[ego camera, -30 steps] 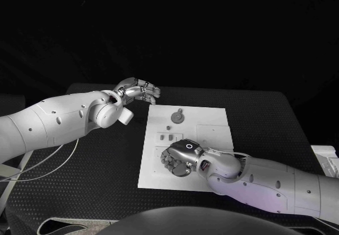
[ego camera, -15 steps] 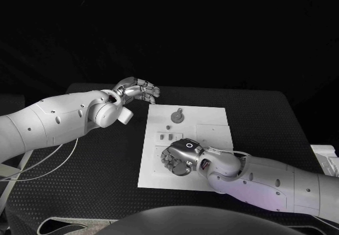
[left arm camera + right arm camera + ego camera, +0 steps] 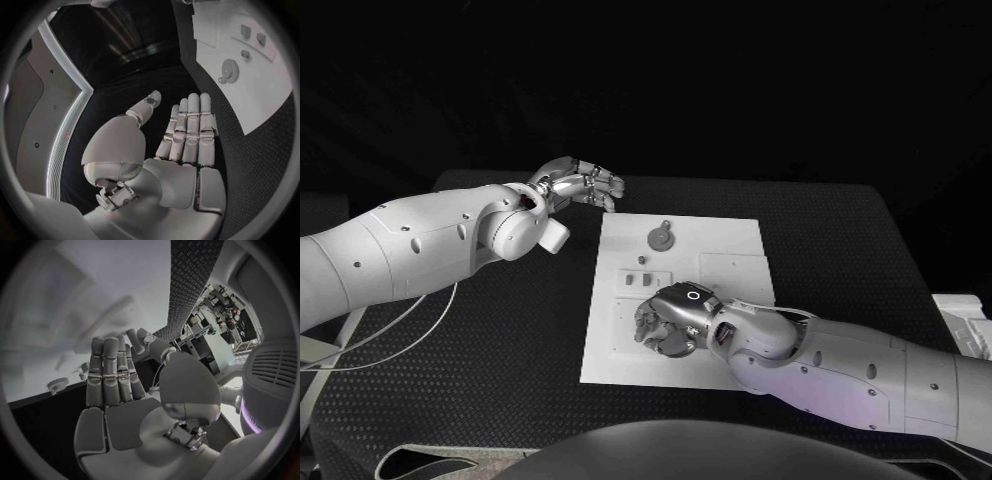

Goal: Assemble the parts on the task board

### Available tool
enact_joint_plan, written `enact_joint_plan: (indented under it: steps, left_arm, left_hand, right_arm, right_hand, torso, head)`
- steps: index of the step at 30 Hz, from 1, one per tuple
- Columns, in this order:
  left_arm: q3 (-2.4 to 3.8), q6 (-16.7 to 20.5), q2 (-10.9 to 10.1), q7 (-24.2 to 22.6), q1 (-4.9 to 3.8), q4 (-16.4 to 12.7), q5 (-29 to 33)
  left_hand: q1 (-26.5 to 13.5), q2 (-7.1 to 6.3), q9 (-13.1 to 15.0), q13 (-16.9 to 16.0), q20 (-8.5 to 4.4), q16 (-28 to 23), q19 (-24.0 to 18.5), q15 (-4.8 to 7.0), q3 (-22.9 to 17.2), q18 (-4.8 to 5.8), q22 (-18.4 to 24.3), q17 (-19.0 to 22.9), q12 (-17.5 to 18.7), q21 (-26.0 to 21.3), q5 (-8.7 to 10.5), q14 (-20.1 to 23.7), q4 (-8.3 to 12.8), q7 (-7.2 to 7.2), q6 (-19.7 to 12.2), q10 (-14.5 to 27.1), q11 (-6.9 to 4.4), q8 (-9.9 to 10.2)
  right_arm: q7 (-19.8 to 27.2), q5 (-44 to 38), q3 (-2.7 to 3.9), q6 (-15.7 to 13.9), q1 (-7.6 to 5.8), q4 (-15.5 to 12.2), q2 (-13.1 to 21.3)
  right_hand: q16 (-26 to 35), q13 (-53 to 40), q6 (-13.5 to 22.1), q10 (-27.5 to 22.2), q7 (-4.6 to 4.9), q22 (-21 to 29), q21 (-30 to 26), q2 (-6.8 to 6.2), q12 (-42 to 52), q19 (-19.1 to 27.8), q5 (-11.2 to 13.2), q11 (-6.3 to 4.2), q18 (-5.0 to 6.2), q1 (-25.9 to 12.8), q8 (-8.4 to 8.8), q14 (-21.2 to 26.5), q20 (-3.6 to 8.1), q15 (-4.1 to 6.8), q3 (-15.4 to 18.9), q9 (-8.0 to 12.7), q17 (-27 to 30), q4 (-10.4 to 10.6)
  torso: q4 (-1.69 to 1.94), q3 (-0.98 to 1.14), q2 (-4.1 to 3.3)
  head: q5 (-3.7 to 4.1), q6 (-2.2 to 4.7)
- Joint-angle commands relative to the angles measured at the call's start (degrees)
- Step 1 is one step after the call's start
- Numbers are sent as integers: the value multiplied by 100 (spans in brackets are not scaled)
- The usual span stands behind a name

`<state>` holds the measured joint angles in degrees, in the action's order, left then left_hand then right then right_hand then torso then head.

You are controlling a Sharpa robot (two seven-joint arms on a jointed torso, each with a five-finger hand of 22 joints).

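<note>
Right robot hand (image 3: 672, 320) shifted slightly over task board (image 3: 733, 270).

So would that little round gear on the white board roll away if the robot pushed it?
Probably not. The small grey toothed gear lies flat on the white task board, so a push would likely slide it. It looks thin and light, perhaps fiddly to pinch.

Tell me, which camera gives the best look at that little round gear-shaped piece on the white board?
The left wrist view: the gear lies unobstructed on the white board, its toothed edge visible. The head view shows it from above, smaller, its teeth hard to make out. The right wrist view catches a small round piece, perhaps the same one.
</note>
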<state>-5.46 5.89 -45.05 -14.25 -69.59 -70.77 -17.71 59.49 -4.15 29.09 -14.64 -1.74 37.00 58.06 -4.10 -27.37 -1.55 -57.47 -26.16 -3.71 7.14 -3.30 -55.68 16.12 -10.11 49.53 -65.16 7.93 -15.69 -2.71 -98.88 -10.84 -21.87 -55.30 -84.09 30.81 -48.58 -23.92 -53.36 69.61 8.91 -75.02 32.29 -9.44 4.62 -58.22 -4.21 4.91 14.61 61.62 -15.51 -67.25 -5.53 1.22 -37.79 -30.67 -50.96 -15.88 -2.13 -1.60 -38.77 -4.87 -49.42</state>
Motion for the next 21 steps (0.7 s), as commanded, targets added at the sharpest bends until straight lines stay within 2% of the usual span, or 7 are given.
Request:
enact_joint_plan:
  steps: [1,7,13,17,21]
  left_arm:
    - [4,-69,5,-43,-17,-4,29]
    - [4,-75,-1,-41,-17,4,29]
    - [4,-66,7,-44,-17,24,29]
    - [3,-74,39,-60,-16,71,29]
    - [2,-88,72,-91,-15,131,29]
  left_hand:
    - [30,28,-9,9,1,-20,36,15,14,-120,6,-7,-33,-36,29,-37,-10,-17,0,-26,-32,-32]
    - [33,28,-10,9,1,-24,37,16,13,-120,6,-13,-34,-38,29,-38,-8,-15,3,-29,-33,-34]
    - [35,29,-10,9,1,-26,37,16,13,-120,6,-16,-34,-38,29,-39,-7,-15,4,-30,-34,-35]
    - [39,35,-9,8,1,-31,38,16,10,-120,5,-22,-39,-40,29,-39,-7,-10,15,-41,-38,-42]
    - [54,55,-1,-1,4,-56,32,12,3,-116,5,-47,-61,-51,29,-35,-6,30,74,-103,-64,-77]
  right_arm:
    - [-58,4,1,26,-12,-26,18]
    - [0,61,3,-214,-80,-197,120]
    - [228,471,5,-590,-173,-483,334]
    - [409,857,16,-588,-298,-756,540]
    - [451,1049,102,-481,-461,-879,720]
  right_hand:
    - [-19,5,27,-18,2,-127,20,-60,-25,48,34,0,39,9,15,44,9,9,20,4,-5,-2]
    - [-41,10,35,-18,7,-128,31,-77,-26,59,33,6,39,36,21,58,6,7,23,10,-6,-4]
    - [-144,-6,20,65,3,-130,109,-77,18,10,34,-27,39,105,12,19,24,40,28,18,-11,4]
    - [-246,-3,29,47,8,-128,188,2,5,-59,33,-33,39,170,15,-41,64,50,18,24,-15,-8]
    - [-324,-8,41,58,13,-131,239,35,12,-93,34,-39,39,200,20,-72,84,57,30,28,-29,-28]
  torso:
    - [1,1,0]
    - [-2,4,-1]
    - [-3,-1,4]
    - [-3,3,19]
    - [-20,11,21]
  head:
    - [5,6]
    - [8,-12]
    - [26,25]
    - [53,55]
    - [82,97]
